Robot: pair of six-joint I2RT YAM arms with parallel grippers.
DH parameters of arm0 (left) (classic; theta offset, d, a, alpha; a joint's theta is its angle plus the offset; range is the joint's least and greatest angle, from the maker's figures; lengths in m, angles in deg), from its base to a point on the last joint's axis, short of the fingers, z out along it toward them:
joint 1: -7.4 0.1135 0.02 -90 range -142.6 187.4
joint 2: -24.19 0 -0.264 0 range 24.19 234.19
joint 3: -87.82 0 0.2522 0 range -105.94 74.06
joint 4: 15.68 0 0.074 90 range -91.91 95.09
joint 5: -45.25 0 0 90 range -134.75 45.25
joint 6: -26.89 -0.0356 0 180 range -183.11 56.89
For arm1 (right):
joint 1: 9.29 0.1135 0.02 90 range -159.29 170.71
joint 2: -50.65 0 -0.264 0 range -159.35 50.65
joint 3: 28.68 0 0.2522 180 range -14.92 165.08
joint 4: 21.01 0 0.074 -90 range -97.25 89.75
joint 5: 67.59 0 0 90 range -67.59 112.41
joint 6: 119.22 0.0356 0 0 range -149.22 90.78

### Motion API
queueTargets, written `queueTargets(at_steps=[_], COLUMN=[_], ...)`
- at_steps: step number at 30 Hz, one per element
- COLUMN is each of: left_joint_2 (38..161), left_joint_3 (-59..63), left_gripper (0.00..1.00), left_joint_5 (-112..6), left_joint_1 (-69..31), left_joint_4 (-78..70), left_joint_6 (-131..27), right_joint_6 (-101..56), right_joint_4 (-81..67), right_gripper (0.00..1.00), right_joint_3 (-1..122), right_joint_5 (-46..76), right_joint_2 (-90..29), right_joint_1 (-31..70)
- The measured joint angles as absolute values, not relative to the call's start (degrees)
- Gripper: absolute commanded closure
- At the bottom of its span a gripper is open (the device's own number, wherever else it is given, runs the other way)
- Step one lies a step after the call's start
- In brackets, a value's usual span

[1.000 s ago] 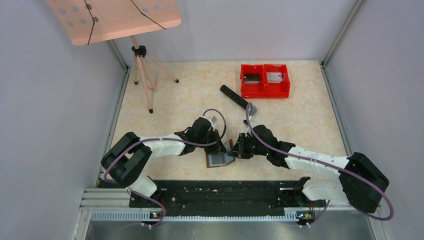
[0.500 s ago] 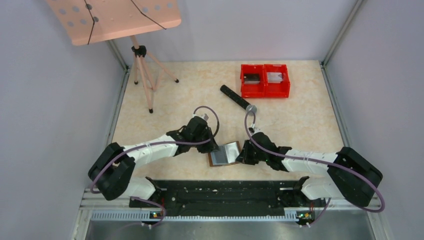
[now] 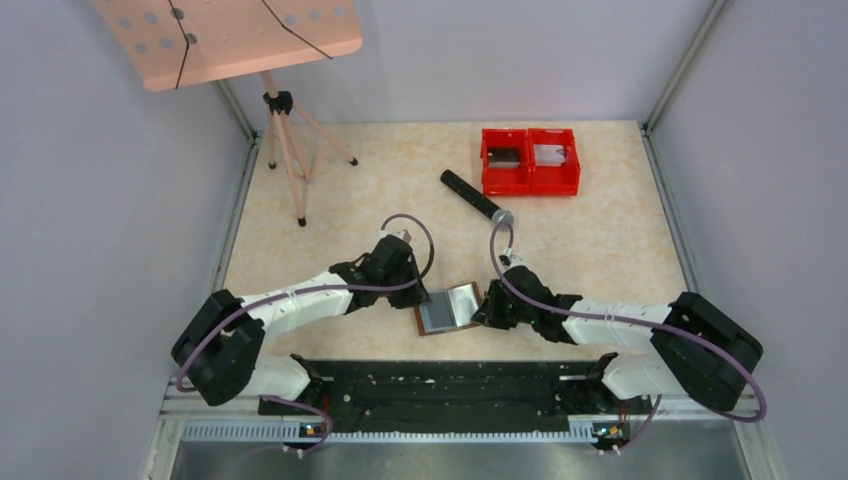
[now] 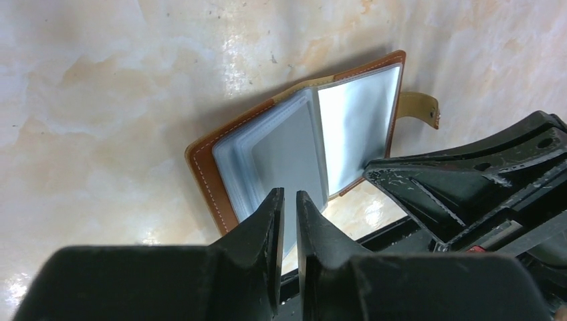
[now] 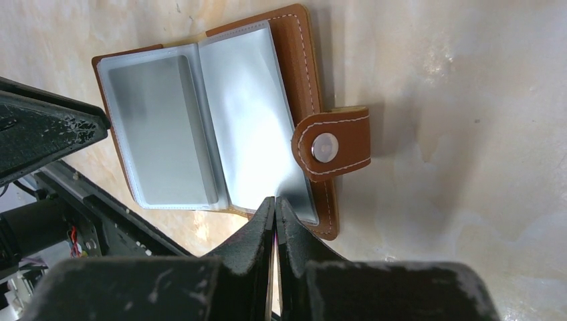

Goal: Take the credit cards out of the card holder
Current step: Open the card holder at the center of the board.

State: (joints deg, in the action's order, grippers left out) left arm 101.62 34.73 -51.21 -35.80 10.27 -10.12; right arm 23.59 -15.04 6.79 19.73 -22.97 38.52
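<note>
Card holder [image 3: 450, 306]: lies open, no cards out yet. Right gripper [image 5: 274, 199] closed at its page; left gripper [image 4: 289, 194] narrow, grip unclear.

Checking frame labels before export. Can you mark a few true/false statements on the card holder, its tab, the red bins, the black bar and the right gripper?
1. The card holder lies open on the table. True.
2. Its snap tab is fastened. False: it hangs free off the holder's edge, with the snap stud showing.
3. The red bins sit at the table's far side. True.
4. The right gripper is wide open. False: it is shut, with its tips at the holder's edge.
5. The black bar lies inside the bins. False: it lies on the table beside them.
</note>
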Motion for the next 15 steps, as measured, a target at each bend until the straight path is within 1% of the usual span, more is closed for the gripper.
queueTargets(at_steps=[15], left_joint_2=[101.7], left_joint_3=[35.8], left_gripper=[0.84], left_joint_5=[-49.6], left_joint_1=[-35.8], left_joint_4=[13.6], left_joint_6=[-10.3], right_joint_6=[24.6], right_joint_4=[-16.3], right_gripper=[0.98], right_joint_3=[6.0], right_joint_5=[19.9], right_joint_2=[-23.0], right_joint_1=[38.5])
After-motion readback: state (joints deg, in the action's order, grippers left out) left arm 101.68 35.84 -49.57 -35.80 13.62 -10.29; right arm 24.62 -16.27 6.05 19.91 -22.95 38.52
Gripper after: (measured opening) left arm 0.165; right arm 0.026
